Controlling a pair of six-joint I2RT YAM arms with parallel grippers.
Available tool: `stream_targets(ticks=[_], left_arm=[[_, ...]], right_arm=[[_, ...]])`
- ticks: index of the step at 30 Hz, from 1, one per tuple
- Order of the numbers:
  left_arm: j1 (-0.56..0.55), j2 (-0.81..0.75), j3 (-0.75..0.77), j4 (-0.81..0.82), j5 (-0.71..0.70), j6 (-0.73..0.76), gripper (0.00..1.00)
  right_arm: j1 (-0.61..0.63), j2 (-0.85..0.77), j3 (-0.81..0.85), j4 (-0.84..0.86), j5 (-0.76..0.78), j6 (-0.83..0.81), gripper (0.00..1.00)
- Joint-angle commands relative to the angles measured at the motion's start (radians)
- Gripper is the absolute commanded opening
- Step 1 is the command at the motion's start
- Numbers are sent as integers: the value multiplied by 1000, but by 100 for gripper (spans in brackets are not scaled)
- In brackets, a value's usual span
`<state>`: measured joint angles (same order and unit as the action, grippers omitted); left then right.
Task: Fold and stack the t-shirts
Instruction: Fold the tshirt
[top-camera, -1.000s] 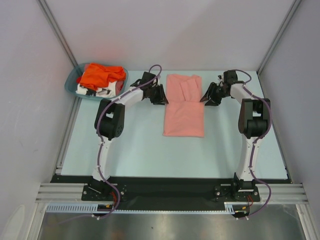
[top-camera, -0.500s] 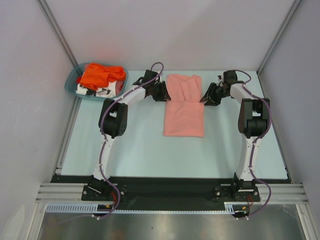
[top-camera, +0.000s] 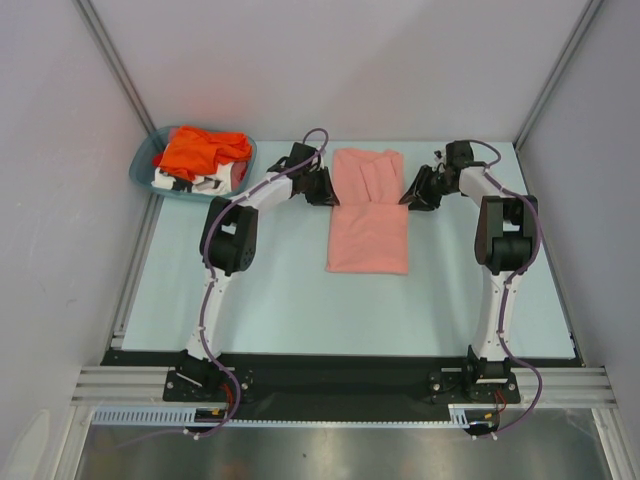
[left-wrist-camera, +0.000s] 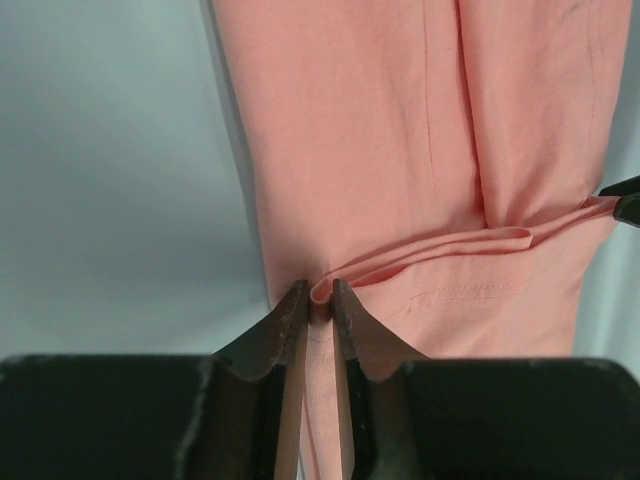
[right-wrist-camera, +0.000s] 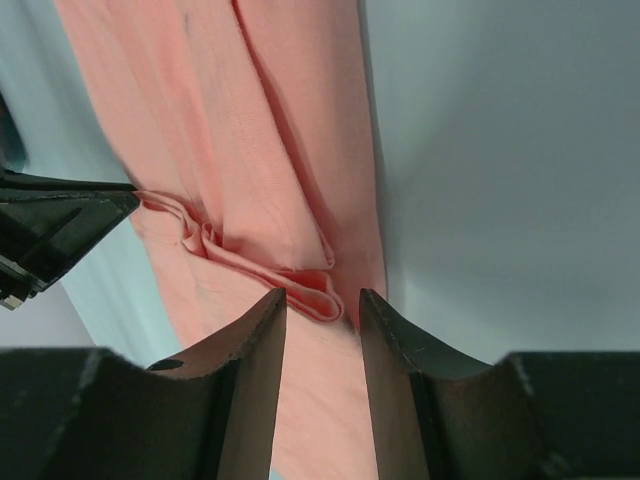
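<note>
The salmon-pink t-shirt lies folded lengthwise on the surface. The left claw pinches its crosswise fold at the left edge. The right claw stands parted, the fold's right end at its tips.

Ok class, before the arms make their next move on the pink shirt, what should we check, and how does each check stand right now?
1. The left claw grips the pink shirt at its crosswise crease: ok, shut on the edge.
2. The right claw grips the opposite edge: not ok, its jaws stand open around the fold.
3. Both claws sit level at the same crease: ok.
4. The near half of the shirt lies flat on the table: ok.
5. The orange shirt and white shirt are out of the way: ok, both are in the basket.
6. The left claw holds every layer: cannot tell.
</note>
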<state>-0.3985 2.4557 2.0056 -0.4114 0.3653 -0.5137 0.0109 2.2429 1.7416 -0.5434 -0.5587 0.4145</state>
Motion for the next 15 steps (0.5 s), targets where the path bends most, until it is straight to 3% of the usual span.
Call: stream_targets(ticks=[1, 9, 12, 15], left_arm=[[-7, -9, 56, 5, -3, 15, 20], [-7, -35, 58, 2, -5, 3, 8], [-5, -50, 58, -4, -19, 3, 2], [-2, -64, 58, -21, -46, 4, 0]], right_arm=[[0, 14, 50, 11, -24, 0, 40], [-2, -25, 13, -26, -9, -59, 48], [-2, -42, -10, -9, -12, -62, 45], [-3, -32, -1, -10, -20, -60, 37]])
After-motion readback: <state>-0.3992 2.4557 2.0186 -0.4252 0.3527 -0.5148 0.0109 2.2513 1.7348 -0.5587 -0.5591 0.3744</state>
